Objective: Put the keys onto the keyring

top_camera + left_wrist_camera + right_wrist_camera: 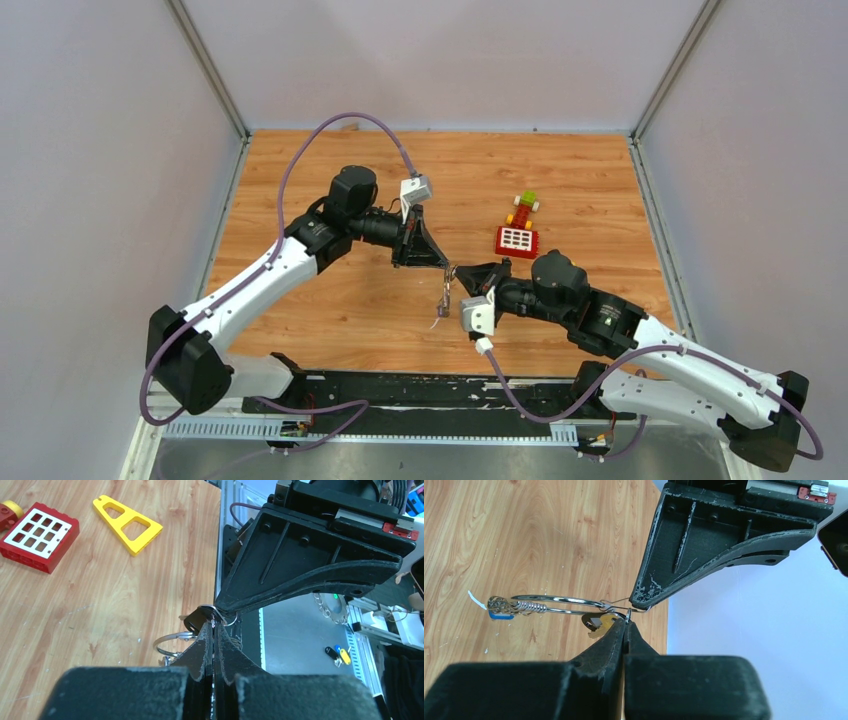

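My two grippers meet tip to tip above the middle of the table (330, 300). My left gripper (214, 625) is shut, with the key's black head (196, 619) sticking out beside its tip. My right gripper (626, 622) is shut on a thin wire loop of the keyring (555, 605). The large silver ring hangs from that point with its blue tag (499, 614) at the far end. The key (598, 622) lies against the ring by the fingertips. In the top view the ring (443, 300) dangles below both tips (452, 270).
A red block with a white grid (517, 240) and small green, yellow and red blocks (524, 205) lie just behind the right gripper. A yellow triangular frame (127, 522) lies on the wood. The table's near edge and black rail (400, 390) are below.
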